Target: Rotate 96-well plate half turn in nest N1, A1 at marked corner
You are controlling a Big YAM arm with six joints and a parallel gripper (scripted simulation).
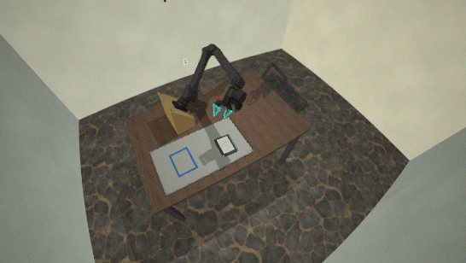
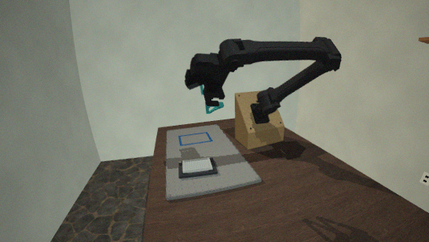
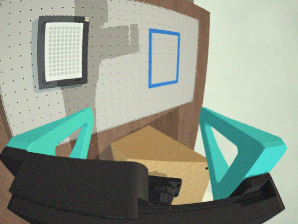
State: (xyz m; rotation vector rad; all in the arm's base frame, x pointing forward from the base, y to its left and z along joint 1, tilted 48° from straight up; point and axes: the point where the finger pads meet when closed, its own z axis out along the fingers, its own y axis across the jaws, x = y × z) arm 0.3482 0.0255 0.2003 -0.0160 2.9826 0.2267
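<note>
the claw (image 1: 222, 112) hangs high in the air above the counter (image 1: 273, 115), its two teal triangular fingers spread as wide as they go, with nothing between them. in the exterior view the claw (image 2: 213, 106) points down, well above the far end of the grey deck, and it touches nothing.

the counter is a dark brown wooden top on thin legs, standing on a stone-patterned floor (image 1: 299, 205) inside pale walls. the black arm (image 2: 275, 49) rises from a tan wedge-shaped mount (image 2: 271, 133) at the counter's back edge, folds at a high elbow and reaches forward over the deck. its shadow falls across the deck and the wood beside it.

the grey deck (image 1: 171, 177) is a flat perforated mat lying along the front half of the counter. on it, toward one end, is the bench spot b1 (image 1: 183, 161), a blue taped rectangle with bare deck inside. toward the other end, well apart from b1, sits the plate nest n1 (image 2: 180, 173), a dark frame.

the 96-well plate (image 1: 225, 145) lies flat inside that frame, its white grid of wells facing up. in the wrist view the plate (image 3: 64, 51) shows near the top left, with the blue outline (image 3: 164, 58) to its right. the cut corner and the a1 marking are too small to make out in any view.
</note>
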